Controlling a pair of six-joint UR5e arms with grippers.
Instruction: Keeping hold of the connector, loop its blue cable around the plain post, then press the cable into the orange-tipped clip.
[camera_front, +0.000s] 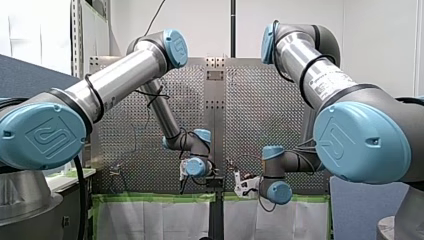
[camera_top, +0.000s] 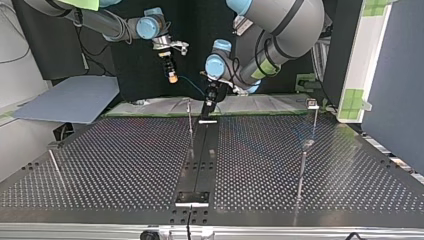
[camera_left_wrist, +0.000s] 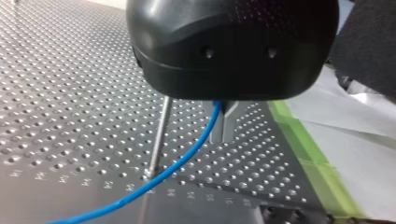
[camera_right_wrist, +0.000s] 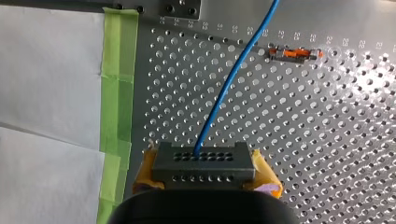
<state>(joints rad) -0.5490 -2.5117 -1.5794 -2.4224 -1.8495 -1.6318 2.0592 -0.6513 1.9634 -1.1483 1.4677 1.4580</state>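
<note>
Right gripper (camera_right_wrist: 204, 173) is clamped on the connector (camera_right_wrist: 203, 161), yellow pads (camera_right_wrist: 264, 176) on its two ends. Cable (camera_right_wrist: 224, 93) exits the connector's face and runs ahead over the table (camera_right_wrist: 327, 140), passing just beside the clip (camera_right_wrist: 294, 53). Left gripper (camera_left_wrist: 224, 123) is narrow, metal fingers pinched on the cable further along, with the clip's stand upright just beside them. Cable is not around the post yet and not in the clip. In the top view both grippers sit upper centre of frame: the right one raised at left, the left one low by the clip's stand, with the cable curving through the air between them. Handling, my guess: cable is light, thin and floppy, slides easily, kinks if yanked. Connector is rigid and light, best held by its ends, with the cable steered close to the post. Only the right wrist view shows the connector grip and the clip. Only the left wrist view shows the cable crossing near the clip stand's foot. Only the front and top views show both grippers' heights. In the front view the cable is too small to tell.
</note>
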